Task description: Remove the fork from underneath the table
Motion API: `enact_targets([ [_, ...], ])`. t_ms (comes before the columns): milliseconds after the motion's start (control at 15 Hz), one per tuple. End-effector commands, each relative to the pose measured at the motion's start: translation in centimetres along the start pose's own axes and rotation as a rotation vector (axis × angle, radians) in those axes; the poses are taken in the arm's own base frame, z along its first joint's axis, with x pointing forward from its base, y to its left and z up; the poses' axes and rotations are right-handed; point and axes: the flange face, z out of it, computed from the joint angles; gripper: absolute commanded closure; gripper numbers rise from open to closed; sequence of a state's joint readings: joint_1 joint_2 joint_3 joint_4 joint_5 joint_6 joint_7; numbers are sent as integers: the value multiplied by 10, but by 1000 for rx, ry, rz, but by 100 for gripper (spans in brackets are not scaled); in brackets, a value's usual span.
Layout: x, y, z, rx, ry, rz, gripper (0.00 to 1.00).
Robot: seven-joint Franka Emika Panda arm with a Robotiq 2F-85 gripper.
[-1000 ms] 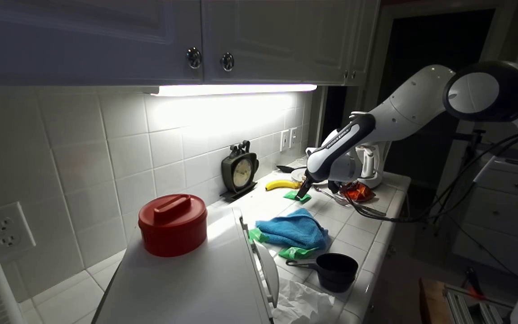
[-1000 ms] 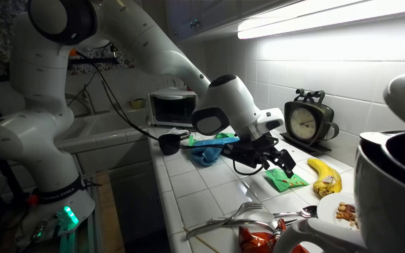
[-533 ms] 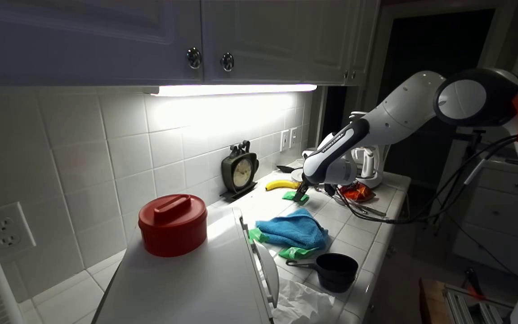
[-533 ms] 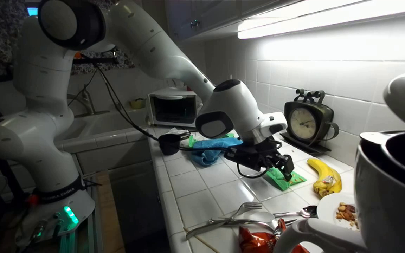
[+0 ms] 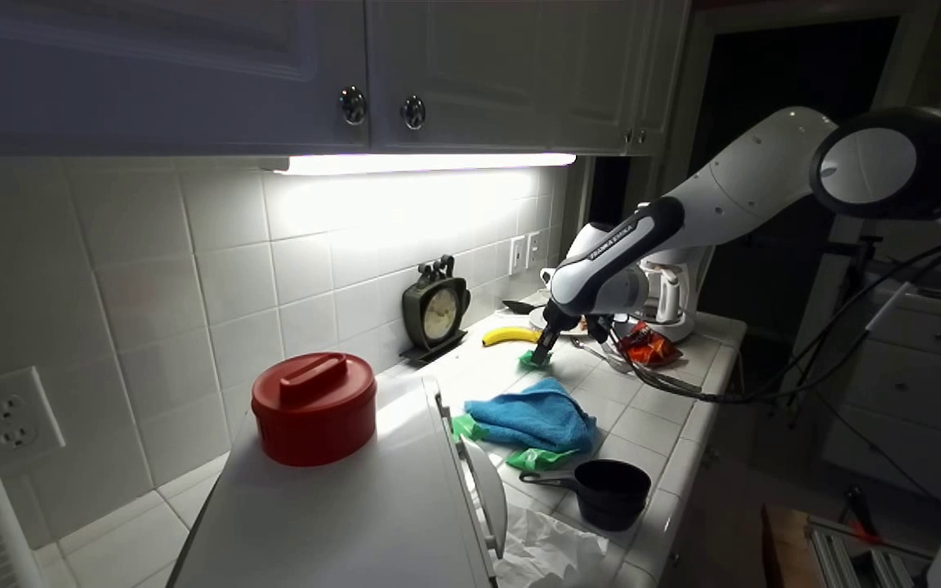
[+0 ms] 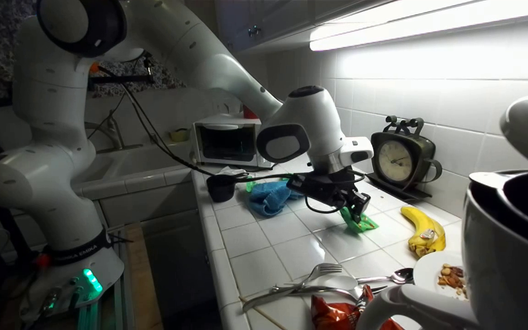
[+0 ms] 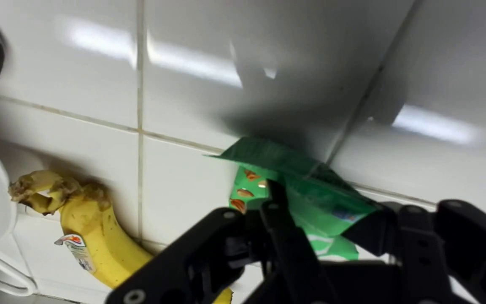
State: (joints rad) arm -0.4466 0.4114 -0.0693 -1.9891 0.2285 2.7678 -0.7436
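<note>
A silver fork (image 6: 323, 269) lies in a loose pile of cutlery on the white tiled counter (image 6: 257, 254). The counter serves as the table; it is in view. Well apart from the fork, my black gripper (image 6: 360, 211) points down at a green packet (image 6: 360, 225) with nuts printed on it. In the wrist view the gripper (image 7: 312, 211) has the green packet (image 7: 310, 198) buckled between its fingers, with a flap folded up above them. The packet's lower side is partly hidden behind the fingers.
A banana lies beside the packet, near a clock (image 6: 394, 160) against the wall. A plate of nuts (image 6: 429, 266), a red bag (image 6: 332, 314) and a coffee maker (image 6: 511, 256) crowd the near end. Farther along are a blue towel (image 5: 536, 412), a black cup (image 5: 613, 494) and a toaster oven (image 6: 227, 142).
The jaws have drawn together around the green packet, which has crumpled and shifted with the gripper, away from the banana. The cutlery has not moved.
</note>
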Motion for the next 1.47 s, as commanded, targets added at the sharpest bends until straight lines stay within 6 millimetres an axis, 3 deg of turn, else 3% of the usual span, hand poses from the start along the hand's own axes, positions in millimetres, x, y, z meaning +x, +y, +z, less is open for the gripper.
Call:
enact_targets([
  [0,-3,-28,-25,40,-91,-2,90],
  [267,-3,-50,-44,56,-139,-10,90],
  [333,-5,-52,-47,55,-148,-4,49],
  [400,-6,-53,-50,50,-152,5,49],
  [667,-15,-56,-74,38,-149,50,21],
  [867,-25,-60,-104,63,-144,73,1],
  [1400,-48,-71,-193,51,-170,135,0],
])
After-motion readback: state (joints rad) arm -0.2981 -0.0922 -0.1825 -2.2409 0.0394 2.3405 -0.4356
